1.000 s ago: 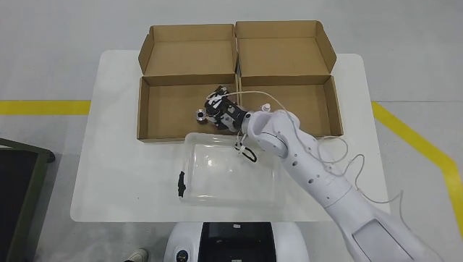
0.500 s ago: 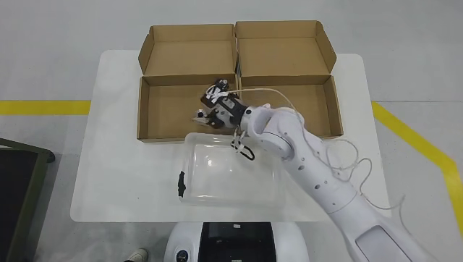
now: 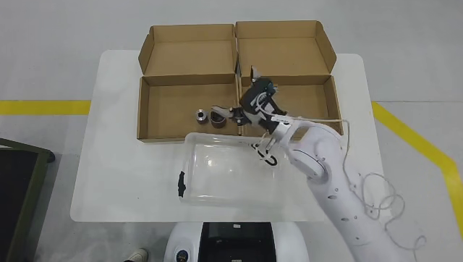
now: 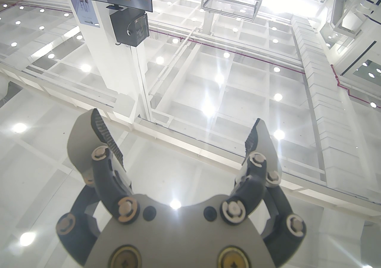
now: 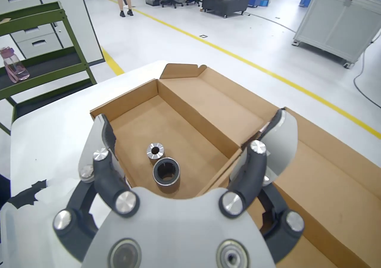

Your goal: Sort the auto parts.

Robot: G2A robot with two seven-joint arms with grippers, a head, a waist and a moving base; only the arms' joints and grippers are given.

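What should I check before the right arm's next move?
1. Right gripper open, holding nothing: ok.
2. Silver sleeve and dark ring inside left box: ok.
3. Right box lid open: ok.
4. Next part waiting in clear bin: no.
5. Left gripper open, aimed upward, holding nothing: ok.

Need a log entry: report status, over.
Left gripper open, right gripper open, both empty. Silver part and dark ring in left box. Nothing in the way.
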